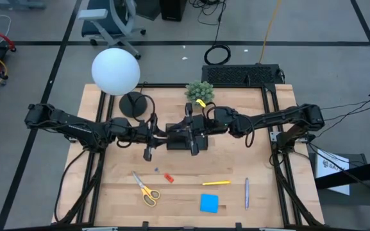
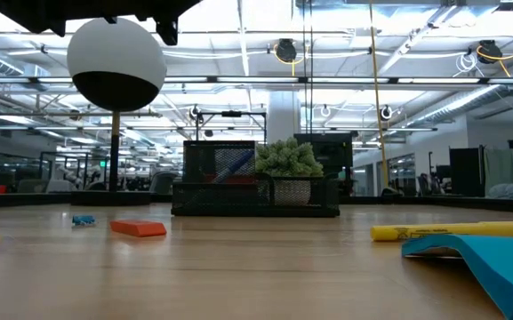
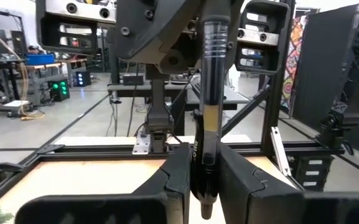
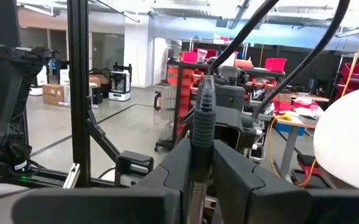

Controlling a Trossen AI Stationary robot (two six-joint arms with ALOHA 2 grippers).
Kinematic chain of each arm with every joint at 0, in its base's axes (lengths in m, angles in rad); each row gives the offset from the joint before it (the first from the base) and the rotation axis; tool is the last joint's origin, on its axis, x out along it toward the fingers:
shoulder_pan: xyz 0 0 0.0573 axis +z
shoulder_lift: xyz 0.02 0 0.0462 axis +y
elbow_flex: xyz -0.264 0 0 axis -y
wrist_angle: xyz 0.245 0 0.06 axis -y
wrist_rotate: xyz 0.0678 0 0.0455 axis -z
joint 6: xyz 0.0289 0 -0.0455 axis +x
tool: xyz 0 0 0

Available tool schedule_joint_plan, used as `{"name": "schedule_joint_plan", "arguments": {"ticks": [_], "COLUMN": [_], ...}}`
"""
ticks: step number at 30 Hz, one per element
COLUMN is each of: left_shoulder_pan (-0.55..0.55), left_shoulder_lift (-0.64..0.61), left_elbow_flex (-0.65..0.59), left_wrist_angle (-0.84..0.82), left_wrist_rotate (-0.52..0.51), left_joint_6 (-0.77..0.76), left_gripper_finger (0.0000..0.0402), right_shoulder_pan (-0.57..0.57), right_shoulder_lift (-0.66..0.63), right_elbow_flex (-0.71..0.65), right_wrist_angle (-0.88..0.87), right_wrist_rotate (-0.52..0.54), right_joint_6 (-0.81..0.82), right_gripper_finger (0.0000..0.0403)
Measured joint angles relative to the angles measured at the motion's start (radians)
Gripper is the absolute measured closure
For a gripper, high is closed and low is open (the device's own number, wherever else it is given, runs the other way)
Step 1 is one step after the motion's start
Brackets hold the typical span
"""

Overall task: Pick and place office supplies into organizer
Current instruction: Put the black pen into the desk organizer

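both claws pinch one slim black pen (image 3: 208, 118): left claw (image 3: 203, 177), right claw (image 4: 201, 165), above the mesh organizer (image 1: 183, 138).

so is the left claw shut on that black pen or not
Shut on it. In the left wrist view the left claw has both fingers pressed against the black pen, which stands upright between them.
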Motion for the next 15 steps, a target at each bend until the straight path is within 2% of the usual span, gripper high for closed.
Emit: {"name": "schedule_joint_plan", "arguments": {"ticks": [5,15], "left_shoulder_pan": [-0.001,-0.001], "left_shoulder_lift": [-0.005,-0.005], "left_elbow_flex": [0.000,0.000], "left_wrist_angle": [0.018,0.027], "left_wrist_rotate": [0.003,0.006], "left_joint_6": [0.009,0.017], "left_gripper_finger": [0.0360,0.0366], "right_shoulder_pan": [0.000,0.012], "right_shoulder_lift": [-0.024,-0.100], "right_elbow_flex": [-0.001,-0.001], "right_wrist_angle": [-0.124,-0.284], "right_wrist_rotate": [0.068,0.071], "right_joint_6": [-0.016,-0.094], "right_gripper_finger": [0.0325,0.0294]}}
